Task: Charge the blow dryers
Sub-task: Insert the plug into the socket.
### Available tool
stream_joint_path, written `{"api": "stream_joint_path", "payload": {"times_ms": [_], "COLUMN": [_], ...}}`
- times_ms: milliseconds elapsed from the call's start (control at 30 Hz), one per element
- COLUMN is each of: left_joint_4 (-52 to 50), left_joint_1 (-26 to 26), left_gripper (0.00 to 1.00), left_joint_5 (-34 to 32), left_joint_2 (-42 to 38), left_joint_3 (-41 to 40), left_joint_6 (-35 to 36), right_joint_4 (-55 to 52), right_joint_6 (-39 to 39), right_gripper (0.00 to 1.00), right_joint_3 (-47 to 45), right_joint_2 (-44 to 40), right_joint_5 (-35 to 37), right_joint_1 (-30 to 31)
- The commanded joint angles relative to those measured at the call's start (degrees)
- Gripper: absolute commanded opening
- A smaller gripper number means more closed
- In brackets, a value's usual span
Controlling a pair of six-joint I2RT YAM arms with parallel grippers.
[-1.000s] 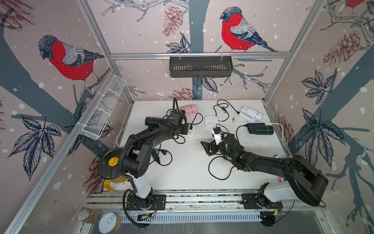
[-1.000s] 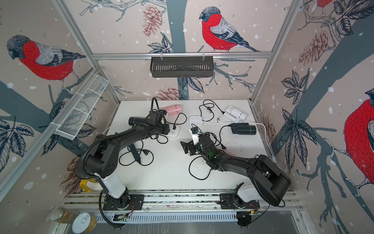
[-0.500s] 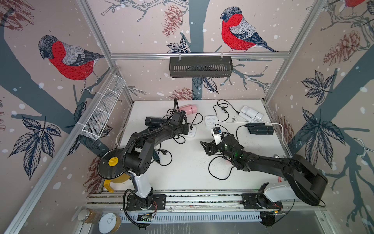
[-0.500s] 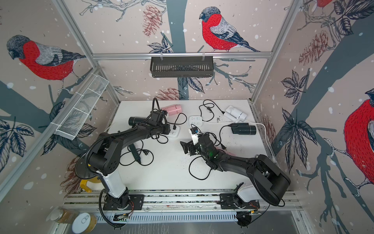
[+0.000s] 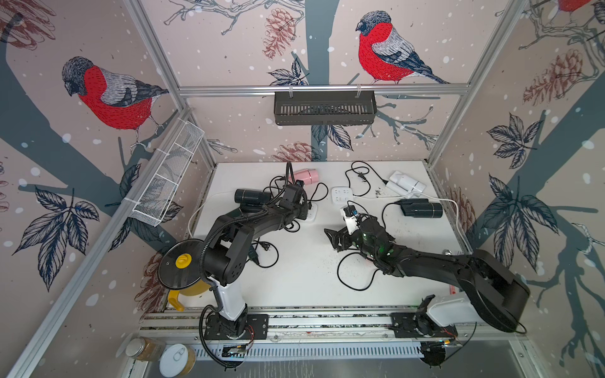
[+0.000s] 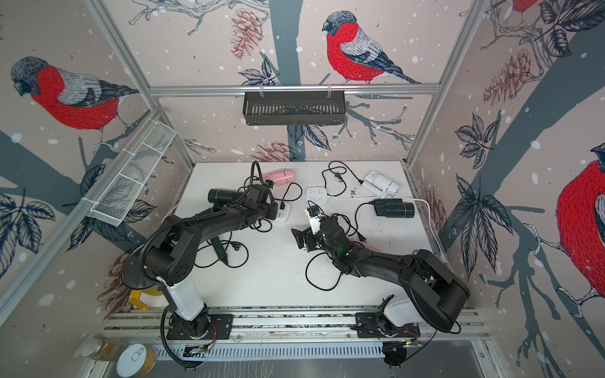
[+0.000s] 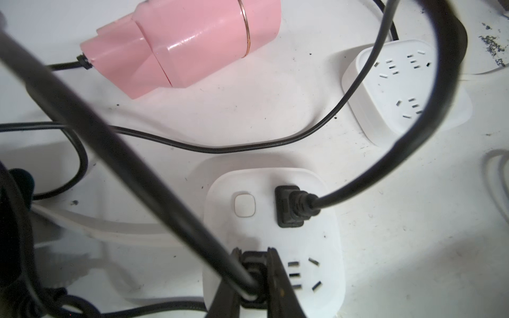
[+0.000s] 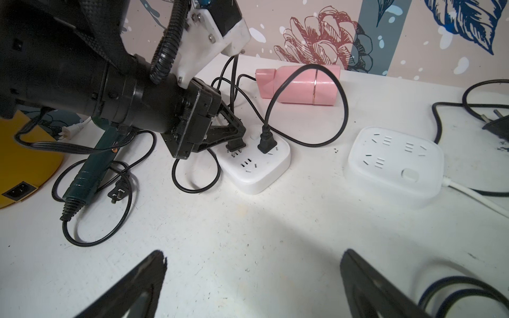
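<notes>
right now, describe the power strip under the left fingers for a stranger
On the table, find the pink blow dryer by the back wall. The white strip in front of it, unlike its empty neighbour, holds a black plug.

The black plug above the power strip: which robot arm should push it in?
Left. The left gripper pinches the plug right over the power strip; the right gripper is open and empty.

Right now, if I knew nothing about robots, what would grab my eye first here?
Probably the left gripper pinching a black plug right over a white power strip near the table's back middle, prongs visible, beside a second plug already seated. Behind it lies a pink blow dryer, and the right gripper hangs wide open over the white tabletop.
</notes>
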Motion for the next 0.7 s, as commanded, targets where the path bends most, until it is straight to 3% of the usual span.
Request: {"api": "stream_joint_path", "payload": {"times_ms": [0,267,667], "left_joint_4": [-4.2,-0.3,-2.2], "left_joint_1": [-0.5,-1.3,-1.2], "left_gripper": [0.09,0.09,0.08], "left_joint_5": [0.5,1.1,-2.9], "left_joint_2": [-0.6,-3.4,-2.2], "left_joint_3": [-2.5,-8.2,-7.5], "left_joint_6": [-0.1,-1.8,0.8], "right_joint_4": [0.3,0.2,0.0], "right_joint_6": [-0.2,-0.1,-0.3], "right_gripper": [1.0,1.0,1.0], "right_joint_3": [0.2,0.4,0.5], "right_joint_2": [-0.4,0.1,0.1], "right_joint_5": [0.8,0.7,1.6], "right_joint_1": [0.2,0.3,0.5]}}
